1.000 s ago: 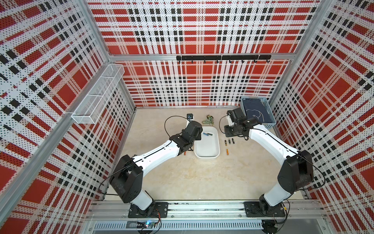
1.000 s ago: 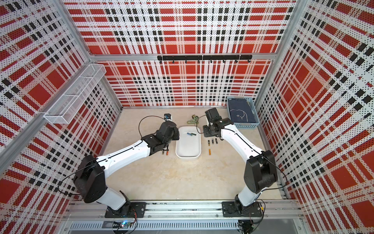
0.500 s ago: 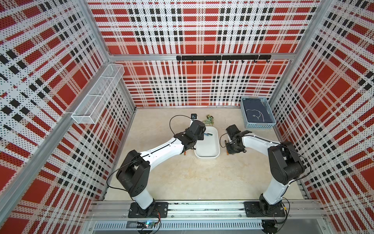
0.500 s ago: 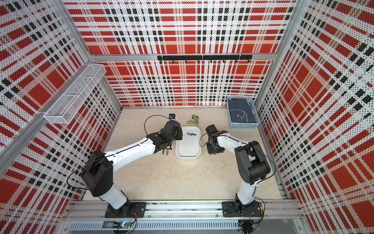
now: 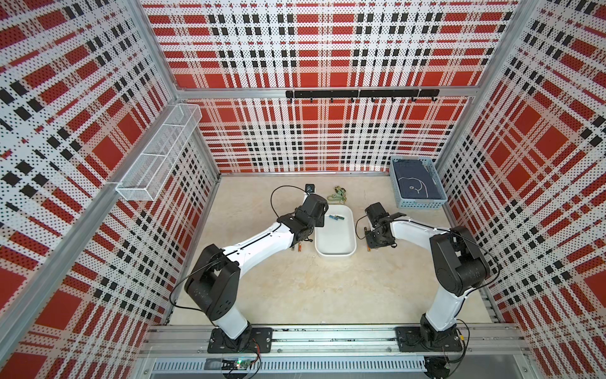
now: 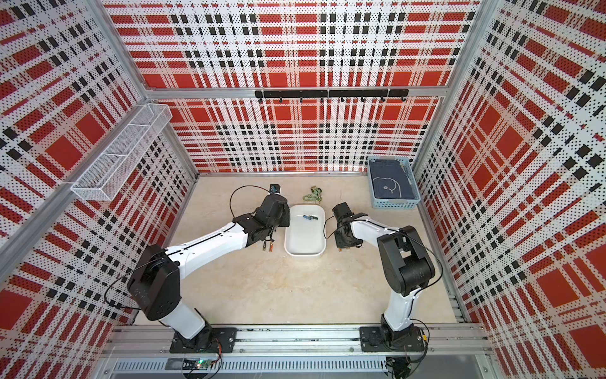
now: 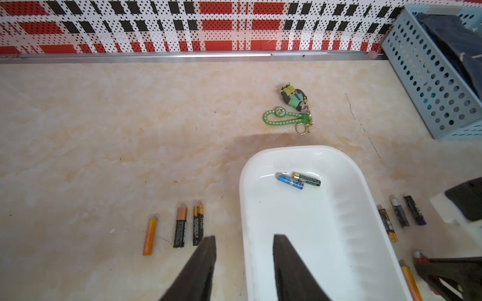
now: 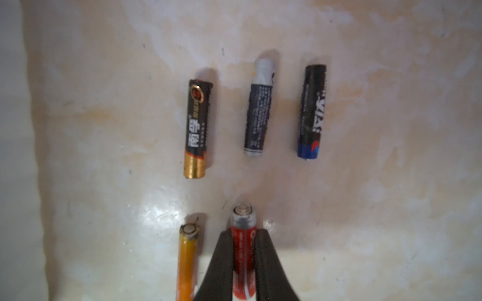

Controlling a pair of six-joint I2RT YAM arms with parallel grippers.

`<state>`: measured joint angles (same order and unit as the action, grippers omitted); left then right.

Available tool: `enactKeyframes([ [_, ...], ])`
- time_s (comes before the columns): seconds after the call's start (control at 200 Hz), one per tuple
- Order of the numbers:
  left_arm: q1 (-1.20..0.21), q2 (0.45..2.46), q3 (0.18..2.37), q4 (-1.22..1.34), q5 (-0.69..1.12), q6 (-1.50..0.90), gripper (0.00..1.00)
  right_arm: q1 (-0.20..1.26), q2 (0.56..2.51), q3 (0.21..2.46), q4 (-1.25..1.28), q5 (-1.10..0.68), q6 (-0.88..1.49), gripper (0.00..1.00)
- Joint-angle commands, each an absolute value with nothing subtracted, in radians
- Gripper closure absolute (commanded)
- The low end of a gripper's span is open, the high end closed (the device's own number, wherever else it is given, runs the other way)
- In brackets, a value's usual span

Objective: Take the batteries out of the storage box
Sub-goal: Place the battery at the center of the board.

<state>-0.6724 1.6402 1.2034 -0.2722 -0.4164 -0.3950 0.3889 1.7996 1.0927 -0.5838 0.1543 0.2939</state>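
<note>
The white storage box [image 5: 334, 255] [image 7: 243, 208] lies mid-table, and two batteries, one blue [image 7: 290, 181] and one black-green [image 7: 306, 179], rest at its far end. My left gripper [image 7: 245, 237] is open and empty. It straddles the box's left wall, one finger over the table and one over the box. Three batteries [image 7: 180, 228] lie in a row left of the box. My right gripper [image 8: 243, 233] is shut on a red battery [image 8: 244, 221], low over the table right of the box. Beside it lies an orange battery [image 8: 186, 263], and three dark batteries [image 8: 258, 109] lie beyond.
A green beaded keychain [image 7: 287, 117] lies on the table behind the box. A light-blue lattice basket [image 5: 418, 205] with dark cloth stands at the back right. A white wire-mesh shelf [image 5: 157, 157] hangs on the left wall and a black hook rail [image 5: 360, 94] on the back wall.
My right arm has drawn back from the far side and come down right of the box, among the batteries there. My left gripper has opened wider and shifted slightly towards the box.
</note>
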Motion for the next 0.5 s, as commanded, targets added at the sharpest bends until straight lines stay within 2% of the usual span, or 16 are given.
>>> enactKeyframes([
  [0.0,-0.652,1.616,1.221,-0.294,-0.411,-0.373,0.58,0.391,1.795,1.070,-0.576,0.160,0.317,0.91],
  [0.13,-0.650,1.619,1.226,-0.295,-0.388,-0.322,0.58,0.391,1.778,1.056,-0.575,0.165,0.330,0.90],
  [0.256,-0.653,1.648,1.244,-0.298,-0.371,-0.250,0.57,0.391,1.769,1.056,-0.577,0.169,0.339,0.82],
  [0.331,-0.652,1.670,1.269,-0.312,-0.355,-0.187,0.56,0.391,1.748,1.052,-0.571,0.165,0.344,0.73],
  [0.496,-0.659,1.759,1.402,-0.400,-0.278,-0.027,0.55,0.391,1.673,1.048,-0.537,0.129,0.334,0.65],
])
